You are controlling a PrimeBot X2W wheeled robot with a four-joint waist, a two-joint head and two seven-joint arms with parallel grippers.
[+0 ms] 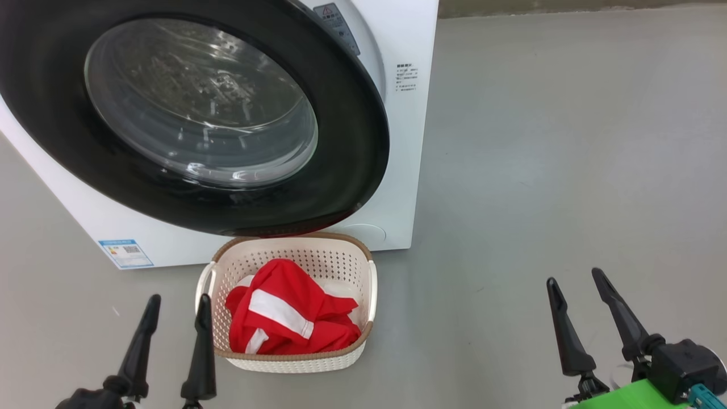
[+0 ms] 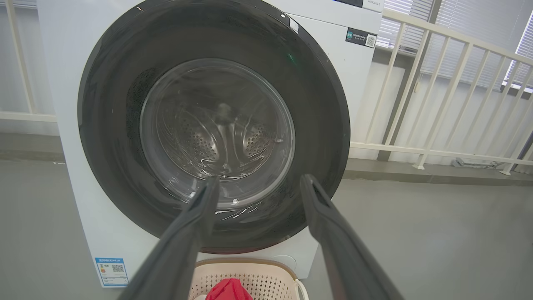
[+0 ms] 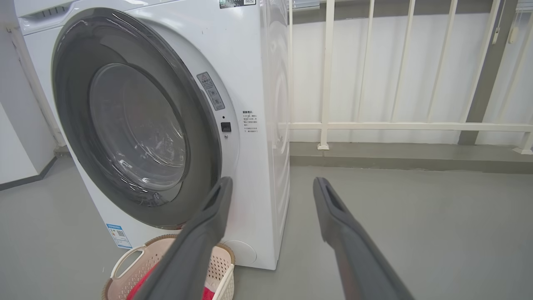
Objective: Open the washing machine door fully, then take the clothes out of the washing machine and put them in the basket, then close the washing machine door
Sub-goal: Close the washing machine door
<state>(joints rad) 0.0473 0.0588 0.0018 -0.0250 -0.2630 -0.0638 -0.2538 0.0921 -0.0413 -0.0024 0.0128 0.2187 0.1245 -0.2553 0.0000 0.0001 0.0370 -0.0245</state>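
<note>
Bare grey floor (image 1: 539, 170) runs to a white railing (image 3: 395, 125) behind. The washing machine (image 1: 409, 142) fills the upper left of the head view. Its door (image 1: 346, 142) is swung almost to, its latch side apparently not yet seated. The clothes (image 1: 284, 318), soft and light, lie in the basket (image 1: 318, 258) at lower centre, right under the door's rim. Both the left gripper (image 1: 178, 299) and the right gripper (image 1: 573, 276) stand spread wide and empty. The door is rigid and glossy, so a flat push on its right rim would probably serve best. Open floor lies to the right.
</note>
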